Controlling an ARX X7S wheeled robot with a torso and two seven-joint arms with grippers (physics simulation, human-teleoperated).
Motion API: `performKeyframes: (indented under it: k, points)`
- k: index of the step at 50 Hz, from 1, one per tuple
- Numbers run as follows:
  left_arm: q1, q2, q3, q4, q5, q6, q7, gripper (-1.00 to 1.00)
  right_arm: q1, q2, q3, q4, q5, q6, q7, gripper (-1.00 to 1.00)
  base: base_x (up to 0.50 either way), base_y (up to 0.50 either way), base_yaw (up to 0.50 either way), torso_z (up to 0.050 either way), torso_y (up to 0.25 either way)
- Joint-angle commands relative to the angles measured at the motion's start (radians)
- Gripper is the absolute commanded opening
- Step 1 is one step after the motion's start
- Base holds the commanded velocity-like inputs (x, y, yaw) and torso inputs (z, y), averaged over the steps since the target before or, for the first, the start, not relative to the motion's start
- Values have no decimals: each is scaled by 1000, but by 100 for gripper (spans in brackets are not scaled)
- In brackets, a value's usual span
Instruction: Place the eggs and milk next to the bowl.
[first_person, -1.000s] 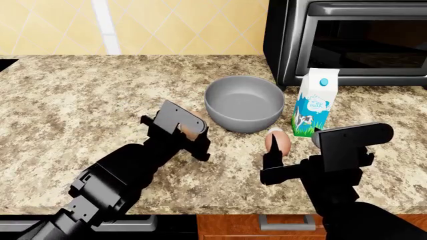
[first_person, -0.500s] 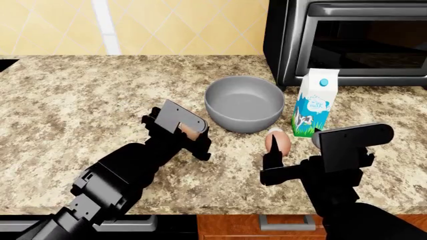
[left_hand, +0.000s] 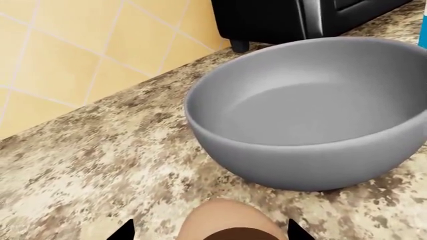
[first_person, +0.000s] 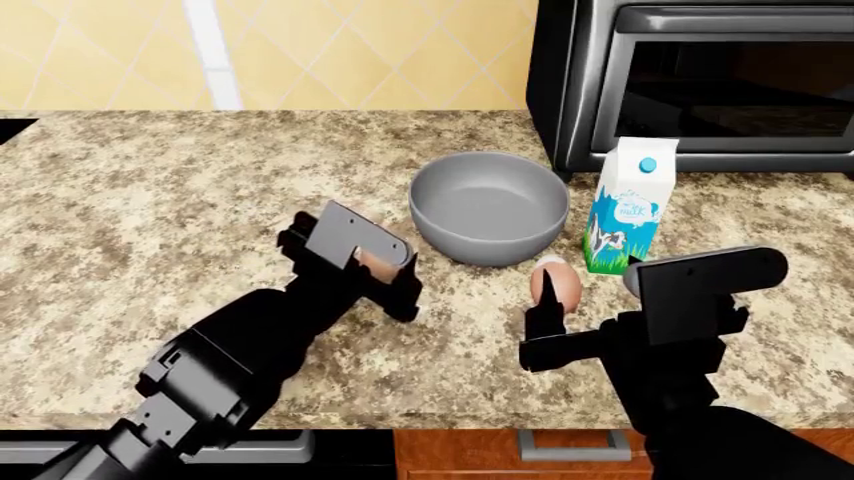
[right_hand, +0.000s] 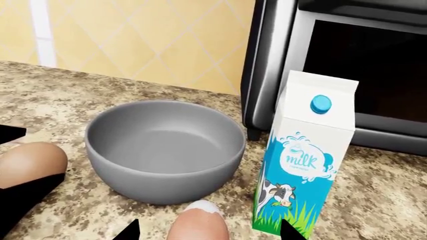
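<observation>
Milk (first_person: 627, 212), the biggest of the pieces we have to place, stands upright on the speckled counter (first_person: 160, 200) just beside the bowl (first_person: 487, 205) and in front of the black oven (first_person: 694, 80). We judge the carton stiff but light enough to tip, so any hold should be low on the flat blue-green sides, not on the sloped white top or the cap. It looks placed already.

The bowl is plain grey, rigid and probably heavy enough to stay put; we would leave it alone.

Of the eggs, one (first_person: 555, 283) lies on the counter between bowl and carton, close to both. The right gripper (first_person: 545, 325) sits just short of it; its fingers spread to either side in the right wrist view and grip nothing, so we take it as open. The other egg (first_person: 378, 264) is between the left gripper's fingers, which are open around it, near the bowl's side. From the head view we cannot tell whether it touches the counter.

Eggs are smooth, round and fragile: they slip under a light pinch and crack under a hard one. We would hold across the widest middle, gently, and let go only once it rests on the surface, since it may roll.
</observation>
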Motion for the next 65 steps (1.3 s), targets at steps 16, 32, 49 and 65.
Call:
performKeyframes:
  k: [16,32,49,65]
  points:
    - [81,-110,-83,217,-83,-6,-62,100,4,4,-8,-3,7,-1,6,100,0,0,0,0,0]
    - [263,-223,-260,512,-203,47,-295,100,-12,1,14,-12,-4,-61,-8,100,0,0,0,0,0]
    - [413,-279,-394,775,-184,165,-509,100,-85,25,104,-96,-15,-169,-4,100,0,0,0,0,0]
    - [468,-306,-477,867,-214,250,-535,100,-160,39,194,-195,-23,-262,18,100,0,0,0,0,0]
